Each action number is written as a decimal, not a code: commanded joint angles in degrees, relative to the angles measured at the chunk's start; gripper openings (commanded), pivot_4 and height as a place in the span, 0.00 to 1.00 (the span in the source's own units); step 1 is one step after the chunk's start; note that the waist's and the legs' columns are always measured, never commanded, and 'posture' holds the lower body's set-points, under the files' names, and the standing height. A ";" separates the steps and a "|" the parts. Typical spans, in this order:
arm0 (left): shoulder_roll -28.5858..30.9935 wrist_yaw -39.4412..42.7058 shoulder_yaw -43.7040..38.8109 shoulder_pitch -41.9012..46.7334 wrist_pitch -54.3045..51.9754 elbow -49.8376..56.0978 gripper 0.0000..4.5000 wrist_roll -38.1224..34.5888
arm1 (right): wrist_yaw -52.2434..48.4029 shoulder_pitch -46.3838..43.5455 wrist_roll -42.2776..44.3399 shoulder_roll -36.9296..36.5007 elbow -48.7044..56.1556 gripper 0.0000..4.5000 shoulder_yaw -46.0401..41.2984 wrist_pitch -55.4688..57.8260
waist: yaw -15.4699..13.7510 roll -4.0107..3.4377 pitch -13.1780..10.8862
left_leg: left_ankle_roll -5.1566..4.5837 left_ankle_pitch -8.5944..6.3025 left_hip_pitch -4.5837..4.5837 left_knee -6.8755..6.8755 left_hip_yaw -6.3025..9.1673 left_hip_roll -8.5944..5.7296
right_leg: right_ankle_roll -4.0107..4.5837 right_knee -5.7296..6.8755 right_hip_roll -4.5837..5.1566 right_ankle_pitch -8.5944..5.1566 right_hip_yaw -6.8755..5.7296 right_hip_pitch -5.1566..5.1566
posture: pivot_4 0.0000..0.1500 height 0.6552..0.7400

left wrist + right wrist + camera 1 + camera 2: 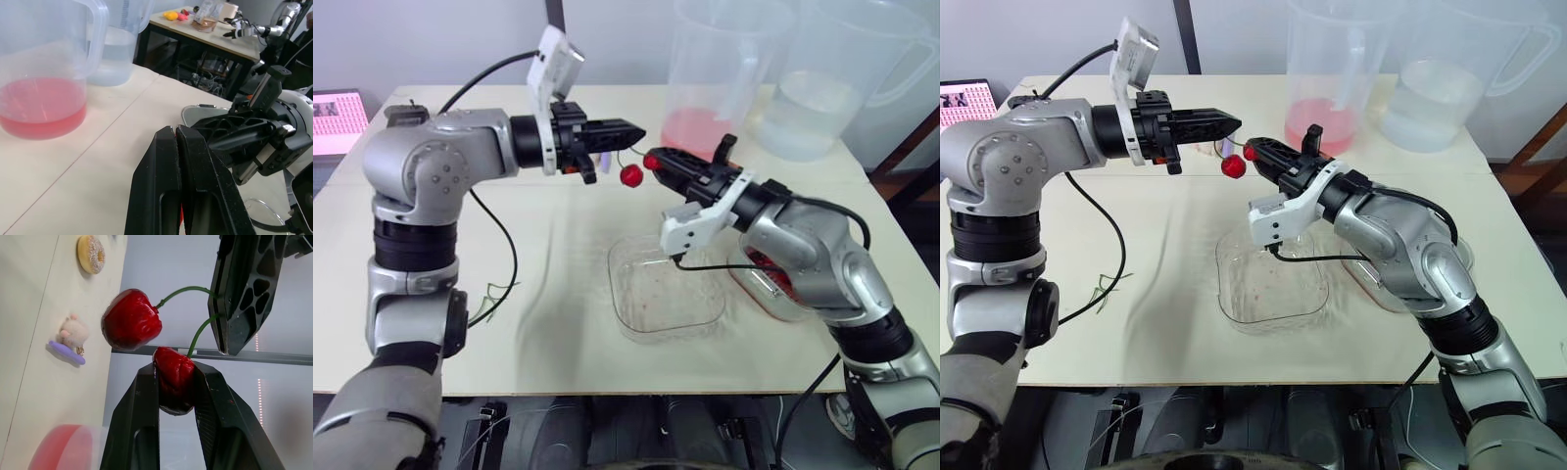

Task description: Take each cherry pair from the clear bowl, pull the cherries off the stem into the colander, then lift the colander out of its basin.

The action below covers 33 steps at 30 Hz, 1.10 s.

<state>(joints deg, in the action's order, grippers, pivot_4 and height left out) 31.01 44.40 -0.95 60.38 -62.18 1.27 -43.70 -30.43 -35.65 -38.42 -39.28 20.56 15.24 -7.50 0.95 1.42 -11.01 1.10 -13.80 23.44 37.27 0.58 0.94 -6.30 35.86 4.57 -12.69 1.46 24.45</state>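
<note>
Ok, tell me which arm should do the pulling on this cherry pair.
Right. The right gripper is shut on one cherry, while the left gripper pinches the stems and can anchor them; the other cherry hangs free.

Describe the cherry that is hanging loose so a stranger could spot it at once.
Above the table, in front of the pitcher of pink liquid, the left gripper pinches a forked green stem. The loose cherry dangles free from it; its twin is clamped in the right gripper.
</note>
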 commanded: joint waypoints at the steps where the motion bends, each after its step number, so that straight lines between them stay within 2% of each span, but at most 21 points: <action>1: -0.04 0.37 -1.40 1.20 0.72 1.37 0.02 -0.45 | -0.21 -0.39 0.57 0.58 1.19 0.16 -2.02 -0.05 | 0.01 0.00 0.00 | 0.00 0.00 0.00 0.00 0.00 0.00 | 0.00 0.00 0.00 0.00 0.00 0.00 | 1.00 1.00; 3: -0.84 -0.25 -2.21 1.33 0.71 1.19 0.02 -0.99 | -0.38 -0.37 0.64 0.70 1.15 0.16 -2.12 -0.04 | 0.02 0.00 0.00 | 0.00 0.00 0.00 0.00 0.00 0.00 | 0.00 0.00 0.00 0.00 0.00 0.00 | 1.00 1.00; 4: -1.13 -0.60 -2.74 1.48 0.52 0.88 0.07 -1.24 | -0.48 -0.35 0.66 0.73 1.13 0.16 -2.12 -0.02 | 0.00 0.00 0.00 | 0.00 0.00 0.00 0.00 0.00 0.00 | 0.00 0.00 0.00 0.00 0.00 0.00 | 1.00 1.00; 6: -1.13 -0.36 -3.03 1.58 0.34 0.86 0.22 -1.59 | -0.91 -0.20 1.02 0.79 1.13 0.16 -2.14 0.17 | 0.01 0.00 0.00 | 0.00 0.00 0.00 0.00 0.00 0.00 | 0.00 0.01 0.00 0.00 0.00 0.00 | 1.00 1.00; 9: -0.98 0.07 -2.44 1.03 0.90 1.79 0.54 -1.49 | -1.30 0.27 1.41 0.71 1.29 0.16 -2.08 -0.05 | 0.01 0.00 0.00 | 0.00 0.00 0.00 0.00 0.01 0.00 | -0.01 0.01 0.00 0.00 0.00 0.00 | 1.00 1.00; 21: 0.69 0.36 -1.05 -3.42 1.82 4.64 0.54 0.71 | -1.70 0.47 2.08 0.79 1.12 0.16 -2.45 -0.03 | 0.00 0.00 0.00 | 0.00 0.00 -0.03 0.01 0.01 0.00 | 0.00 0.07 0.00 0.00 0.00 0.00 | 1.00 1.00; 31: -0.07 0.47 -1.79 -3.08 2.34 4.25 0.54 0.28 | -1.63 0.10 2.09 0.90 0.83 0.16 -2.36 -0.10 | -0.01 0.00 0.00 | 0.01 0.00 -0.03 0.01 0.01 0.00 | 0.00 0.08 0.00 0.00 0.00 0.00 | 1.00 1.00; 33: -0.05 0.59 -1.42 -3.19 2.61 4.10 0.41 0.59 | -1.62 -0.02 2.07 0.96 0.80 0.16 -2.33 -0.08 | -0.01 0.00 0.00 | 0.01 0.00 -0.03 0.01 0.01 0.00 | 0.00 0.08 0.00 0.00 0.00 0.00 | 1.00 1.00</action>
<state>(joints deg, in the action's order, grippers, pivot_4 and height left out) 30.90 44.71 -1.48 56.48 -60.78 3.67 -43.02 -32.41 -34.67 -36.87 -38.81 20.55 15.19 -7.59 0.94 1.42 -11.01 1.10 -13.80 23.41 37.27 0.60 0.94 -6.31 35.93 4.57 -12.69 1.46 24.45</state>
